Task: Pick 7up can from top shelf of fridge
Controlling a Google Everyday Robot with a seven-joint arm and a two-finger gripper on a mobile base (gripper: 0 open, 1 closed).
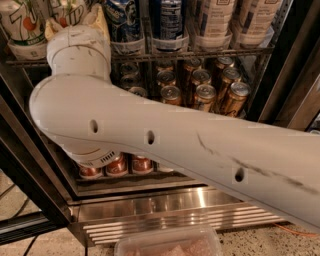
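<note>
**Arm blocks most of the cooler; gripper up at the top-left cans**

Nearest the camera, a clear plastic tub (167,244) with pinkish contents sits on the speckled floor (30,240), just in front of the ribbed steel base (175,212) of the fridge (295,60). Above that, the thick white arm (175,140) sweeps across from lower right to upper left and hides much of the open interior. It has dark scuff marks and a few small round holes along its side.

Red-brown short cans (117,165) peek out under the arm's elbow on the lowest rack. On the middle rack, gold-brown cans (205,95) show above the arm at right.

The arm's wrist rises to the top shelf (200,54), and the gripper (75,22) is at that shelf's left end, right against the 7up can (67,11). It is about half open; whether it is gripping the can cannot be told.

The 7up can is white with green lettering and a red dot. Only its upper part shows, the rest being hidden by the wrist. A second white can (22,25) with the same lettering stands just left of it in a whitish cup (27,50). To the right along the shelf stand tall blue cans (167,17), then pale cans (215,20)
</note>
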